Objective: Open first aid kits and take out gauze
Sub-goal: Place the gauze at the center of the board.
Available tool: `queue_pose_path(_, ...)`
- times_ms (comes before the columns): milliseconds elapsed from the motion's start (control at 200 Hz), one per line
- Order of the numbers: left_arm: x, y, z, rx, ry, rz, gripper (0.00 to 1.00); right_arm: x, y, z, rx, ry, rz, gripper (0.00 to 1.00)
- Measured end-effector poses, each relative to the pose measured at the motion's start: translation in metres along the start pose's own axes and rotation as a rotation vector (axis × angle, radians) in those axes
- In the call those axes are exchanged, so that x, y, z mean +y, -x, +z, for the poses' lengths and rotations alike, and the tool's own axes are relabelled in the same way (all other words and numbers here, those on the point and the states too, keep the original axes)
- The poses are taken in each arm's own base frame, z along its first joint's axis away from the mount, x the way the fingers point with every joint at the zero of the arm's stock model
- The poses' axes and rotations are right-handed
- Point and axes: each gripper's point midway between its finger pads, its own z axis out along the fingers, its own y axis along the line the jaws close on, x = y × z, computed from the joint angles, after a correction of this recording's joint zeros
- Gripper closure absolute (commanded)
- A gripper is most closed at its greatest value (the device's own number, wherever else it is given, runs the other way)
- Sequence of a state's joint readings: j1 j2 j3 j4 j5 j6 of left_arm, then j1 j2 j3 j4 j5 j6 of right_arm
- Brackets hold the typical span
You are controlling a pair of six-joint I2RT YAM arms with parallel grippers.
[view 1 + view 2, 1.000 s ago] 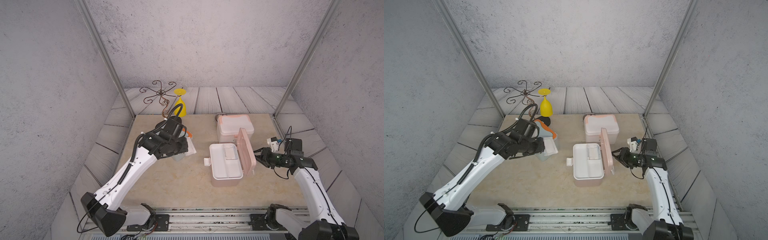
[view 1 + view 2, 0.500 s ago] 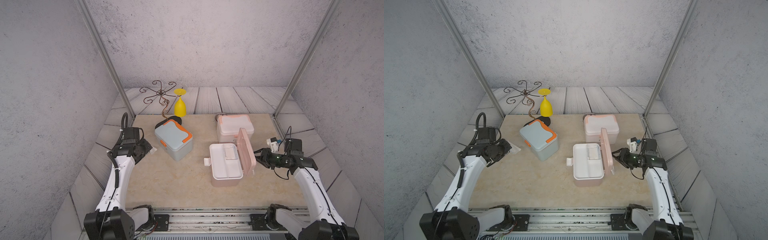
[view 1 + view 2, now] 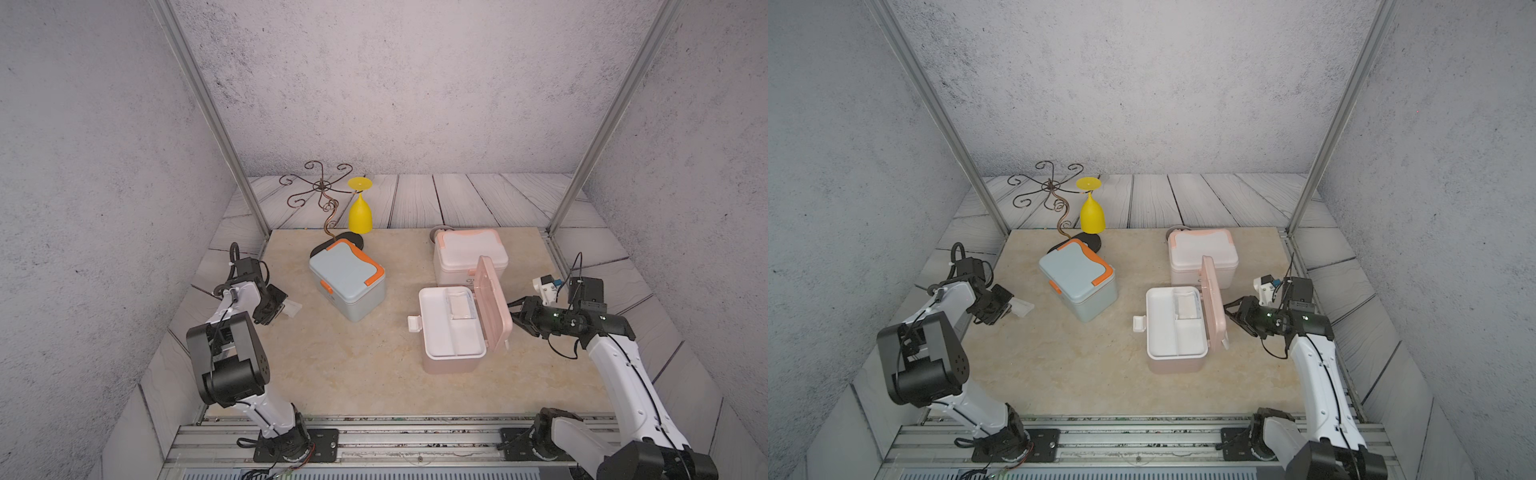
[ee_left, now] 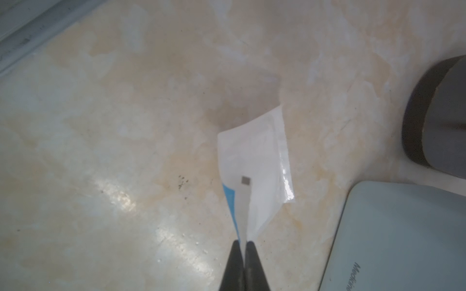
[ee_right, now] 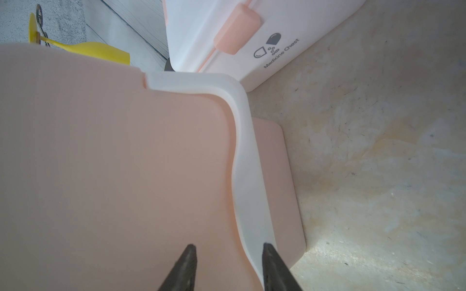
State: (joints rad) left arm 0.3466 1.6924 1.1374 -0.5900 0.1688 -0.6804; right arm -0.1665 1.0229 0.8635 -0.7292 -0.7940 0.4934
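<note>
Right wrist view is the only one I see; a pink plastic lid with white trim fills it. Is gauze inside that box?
Observer: Yes. The pink plastic box stands open, and one flat white gauze packet lies in its white tray beside the upright lid.
Operator: What does the left gripper do?
Observer: The left gripper is shut on a second gauze packet, near the table's left edge.
Operator: Is there a box I cannot see?
Observer: Yes: a grey-blue plastic box with orange trim, closed.

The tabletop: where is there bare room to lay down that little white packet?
Widest: the tabletop strip between the blue box, the open pink box and the front rail. Also bare around the packet in the left gripper. Crowded between the pink box and the white box.
</note>
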Motion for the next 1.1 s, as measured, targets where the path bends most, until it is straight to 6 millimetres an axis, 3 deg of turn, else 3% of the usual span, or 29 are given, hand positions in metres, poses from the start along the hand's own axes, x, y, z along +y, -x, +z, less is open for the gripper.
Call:
queue_pose_path(165, 0.006, 0.009, 0.006, 0.020, 0.049, 0.007, 0.98, 0.000, 0.000, 0.000, 0.000, 0.000, 0.000, 0.56)
queue_pose_path(275, 0.008, 0.011, 0.006, 0.017, 0.070, 0.021, 0.68, 0.000, 0.000, 0.000, 0.000, 0.000, 0.000, 0.56)
queue_pose_path(370, 0.012, 0.011, 0.005, 0.022, 0.085, 0.028, 0.52, 0.000, 0.000, 0.000, 0.000, 0.000, 0.000, 0.56)
queue_pose_path(585, 0.011, 0.007, -0.002, 0.022, 0.078, 0.033, 0.34, 0.000, 0.000, 0.000, 0.000, 0.000, -0.001, 0.56)
queue_pose_path(686, 0.001, 0.004, -0.023, -0.011, 0.037, 0.060, 0.30, 0.000, 0.000, 0.000, 0.000, 0.000, -0.001, 0.56)
queue_pose_path(851, -0.040, -0.015, -0.080, -0.100, -0.088, 0.185, 0.23, 0.000, 0.000, 0.000, -0.001, -0.001, -0.001, 0.55)
queue_pose_path(991, -0.081, -0.059, -0.129, -0.129, -0.201, 0.344, 0.21, 0.000, 0.000, 0.000, -0.002, -0.003, -0.001, 0.55)
queue_pose_path(1101, -0.119, -0.111, -0.160, -0.100, -0.309, 0.490, 0.24, -0.001, 0.001, 0.000, -0.004, -0.009, -0.001, 0.55)
